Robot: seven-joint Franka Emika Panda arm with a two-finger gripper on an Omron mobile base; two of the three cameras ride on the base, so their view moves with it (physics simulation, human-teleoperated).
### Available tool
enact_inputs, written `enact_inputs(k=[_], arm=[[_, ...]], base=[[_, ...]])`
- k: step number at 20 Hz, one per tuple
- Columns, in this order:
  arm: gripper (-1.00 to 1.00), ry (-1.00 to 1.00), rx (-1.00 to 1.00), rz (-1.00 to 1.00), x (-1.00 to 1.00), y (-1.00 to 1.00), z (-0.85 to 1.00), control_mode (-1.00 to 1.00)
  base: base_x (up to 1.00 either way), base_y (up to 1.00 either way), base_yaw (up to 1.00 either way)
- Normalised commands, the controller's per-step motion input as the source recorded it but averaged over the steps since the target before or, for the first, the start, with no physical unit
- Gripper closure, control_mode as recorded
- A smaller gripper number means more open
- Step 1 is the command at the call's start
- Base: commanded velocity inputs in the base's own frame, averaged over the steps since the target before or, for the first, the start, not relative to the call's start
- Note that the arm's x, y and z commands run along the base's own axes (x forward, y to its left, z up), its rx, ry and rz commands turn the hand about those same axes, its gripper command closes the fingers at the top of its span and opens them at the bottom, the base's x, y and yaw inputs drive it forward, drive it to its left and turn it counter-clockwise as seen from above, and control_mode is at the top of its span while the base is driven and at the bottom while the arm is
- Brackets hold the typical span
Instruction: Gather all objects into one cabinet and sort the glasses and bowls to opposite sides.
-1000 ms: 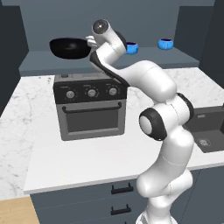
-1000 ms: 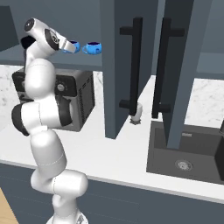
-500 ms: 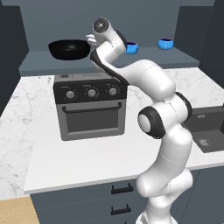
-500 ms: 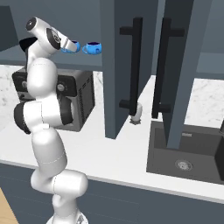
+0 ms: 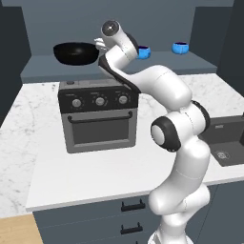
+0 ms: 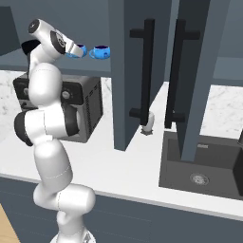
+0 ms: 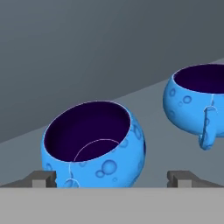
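Left base view: the black bowl (image 5: 75, 52) sits at the shelf's left end; both cups stand right of it. Right base view: the gripper (image 6: 76, 50) reaches the nearer cup (image 6: 77, 50). Hand view: jaws fully open, empty, straddling that upright cup (image 7: 93, 144), handle toward camera. Closing off-centre risks tipping it.

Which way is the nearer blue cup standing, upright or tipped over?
Upright. In the hand view the nearer blue cup sits on the cabinet shelf with its dark, empty inside facing up.
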Motion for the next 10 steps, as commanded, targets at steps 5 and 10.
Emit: enact_inputs(k=[5,10], arm=[[-1.00,0.00,0.00,0.00,0.00,-0.02,-0.20,-1.00],[-1.00,0.00,0.00,0.00,-0.02,-0.06,-0.18,-1.00]], base=[[0.00,0.00,0.00],[0.00,0.00,0.00]])
